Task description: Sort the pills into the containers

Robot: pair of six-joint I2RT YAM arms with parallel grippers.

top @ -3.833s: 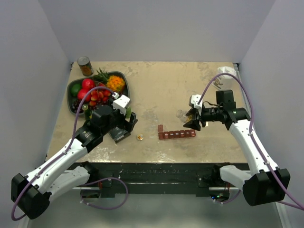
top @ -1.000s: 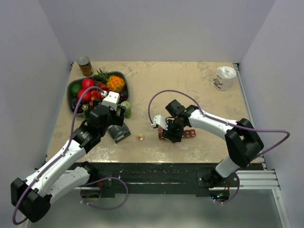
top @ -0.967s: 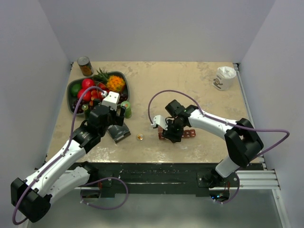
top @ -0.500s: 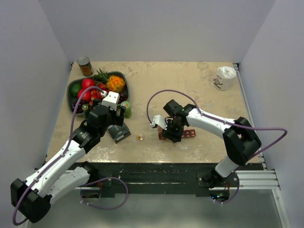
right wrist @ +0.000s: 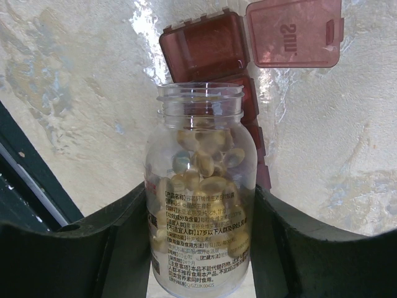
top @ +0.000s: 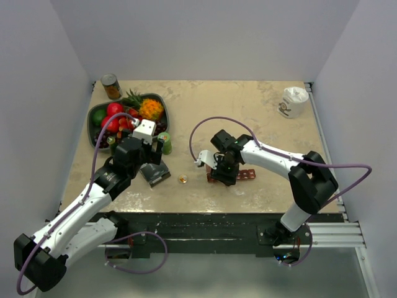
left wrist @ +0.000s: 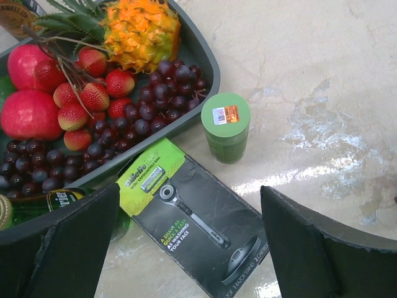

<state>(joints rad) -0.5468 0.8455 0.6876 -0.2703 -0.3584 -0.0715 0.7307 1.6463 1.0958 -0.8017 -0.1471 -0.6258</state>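
Note:
My right gripper (right wrist: 200, 211) is shut on a clear, uncapped pill bottle (right wrist: 198, 261) holding several golden-amber pills (right wrist: 211, 158). The bottle's mouth points at the left end of the dark red organizer strip (right wrist: 208, 46), just above it. One lid (right wrist: 293, 32) stands open; the other visible lids are closed. In the top view the right gripper (top: 223, 170) covers the strip's left end, and the rest of the strip (top: 248, 174) shows to its right. A small golden thing (top: 182, 179) lies on the table left of the strip. My left gripper (left wrist: 191, 208) is open and empty above a razor pack.
The black and green razor pack (left wrist: 192, 214) lies under my left gripper (top: 151, 162). A green capped cup (left wrist: 226, 126) stands beside the grey fruit bowl (left wrist: 201, 56). A can (top: 111, 86) stands at the back left, a white cup (top: 293, 101) at the back right.
The right gripper came from the strip's right side to its left end with the bottle and edged a little further left in the last second. The left arm has moved a little to the left.

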